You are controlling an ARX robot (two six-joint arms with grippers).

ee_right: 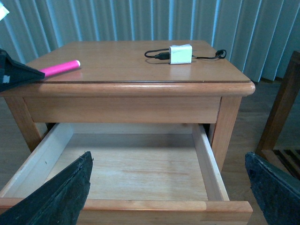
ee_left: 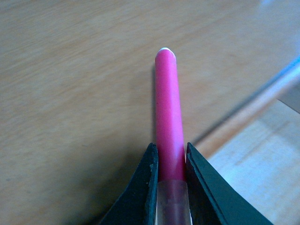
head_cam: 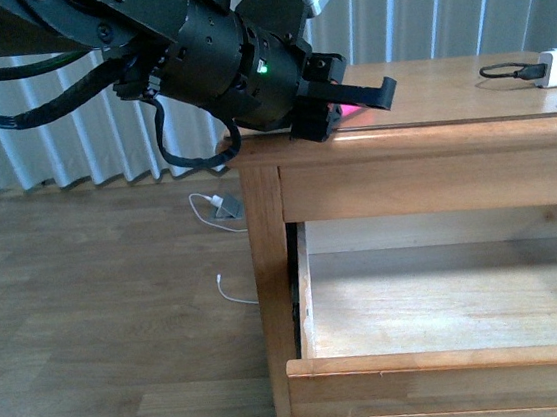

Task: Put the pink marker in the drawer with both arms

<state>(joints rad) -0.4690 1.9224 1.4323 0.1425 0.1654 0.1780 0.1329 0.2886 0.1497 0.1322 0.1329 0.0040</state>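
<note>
My left gripper point(ee_left: 169, 154) is shut on the pink marker point(ee_left: 168, 112), its two black fingers clamped at the joint of the pink barrel and the paler cap. The marker lies just over the wooden tabletop near its left front corner, and shows as a pink stick point(ee_right: 60, 68) in the right wrist view and a pink glint point(head_cam: 348, 109) in the front view. The left arm point(head_cam: 221, 54) reaches in from the upper left. The drawer point(ee_right: 133, 164) stands pulled out below, its light plywood inside bare. My right gripper point(ee_right: 168, 187) hangs open in front of the drawer's front edge, holding nothing.
A white charger block point(ee_right: 180, 54) with a black cable lies at the back right of the tabletop point(ee_right: 140, 61). A wooden frame point(ee_right: 281, 112) stands to the right of the table. White cables and a small adapter point(head_cam: 226, 207) lie on the floor left of the table. Curtains hang behind.
</note>
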